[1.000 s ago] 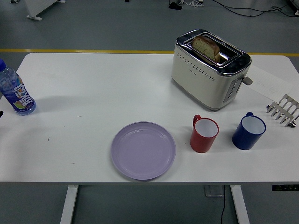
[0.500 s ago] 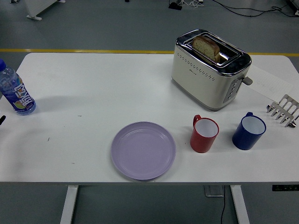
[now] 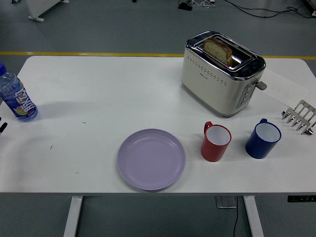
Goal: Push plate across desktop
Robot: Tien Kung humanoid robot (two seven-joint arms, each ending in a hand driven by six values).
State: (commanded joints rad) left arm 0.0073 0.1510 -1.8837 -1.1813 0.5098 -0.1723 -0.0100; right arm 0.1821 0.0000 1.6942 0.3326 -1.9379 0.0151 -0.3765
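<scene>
Barely anything's changed: only a black fingertip sliver of the left hand (image 3: 2, 126) is seen creeping in; grip can't be told. Lilac plate (image 3: 151, 159) untouched near the front edge.

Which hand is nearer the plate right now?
Left. Only its fingertips show at the picture's left edge, below the bottle, well left of the plate and not touching it. The right hand is out of view.

Only the black tips of my left hand (image 3: 2, 125) show, at the table's left edge. I cannot tell their pose. My right arm is out of view.
</scene>
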